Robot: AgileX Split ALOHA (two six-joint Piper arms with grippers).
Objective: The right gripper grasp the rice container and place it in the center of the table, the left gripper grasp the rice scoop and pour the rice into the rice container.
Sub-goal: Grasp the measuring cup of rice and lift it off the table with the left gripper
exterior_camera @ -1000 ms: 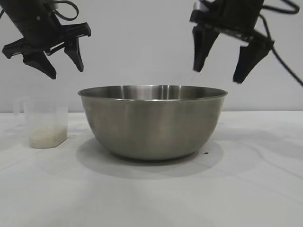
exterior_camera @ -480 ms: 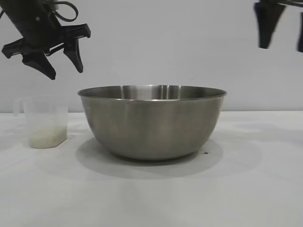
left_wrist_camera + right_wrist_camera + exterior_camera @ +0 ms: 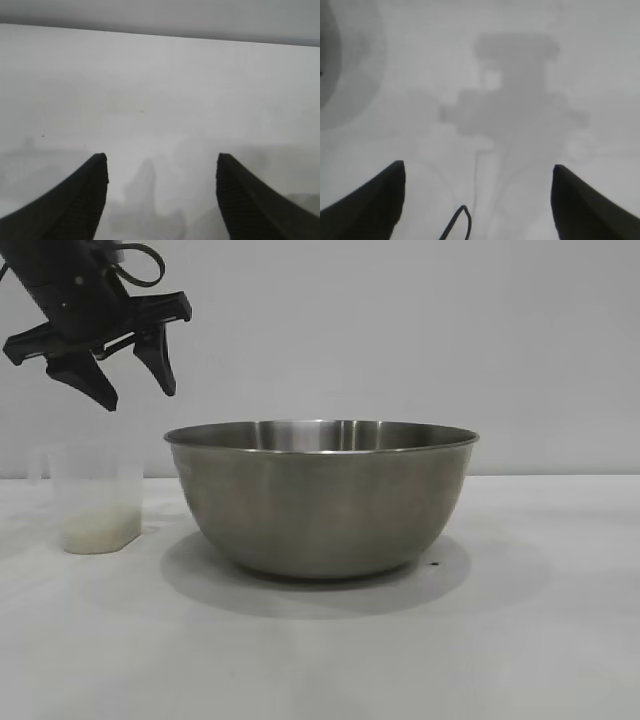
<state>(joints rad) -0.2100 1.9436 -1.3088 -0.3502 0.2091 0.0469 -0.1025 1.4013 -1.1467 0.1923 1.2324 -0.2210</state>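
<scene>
Rice container (image 3: 322,502): large round brushed stainless-steel bowl with a thin rolled rim, standing upright near the middle of the table (image 3: 520,640), casting a soft round shadow beneath it. Nothing touches it. Its contents cannot be seen from the level exterior view.

Rice scoop (image 3: 96,498): small clear, slightly frosted plastic measuring cup, upright on the table just beside the bowl on its left in the exterior view, apart from it. Handle stub at its upper left edge.

Rice (image 3: 98,532): low layer of off-white grains at the bottom of the scoop.

Left gripper (image 3: 135,388): black claw with a looped black cable, hanging in the air above the scoop and to the left of the bowl, pointing down and slanted. Fingers spread wide apart, nothing between them. In the left wrist view the left gripper (image 3: 162,165) shows both fingertips over bare white tabletop with only shadow below.

Right gripper (image 3: 479,172): outside the exterior view. Its own wrist view shows two dark fingertips set well apart over bare table, holding nothing, with the arm's shadow on the surface and a thin black cable loop (image 3: 460,222) between them.
</scene>
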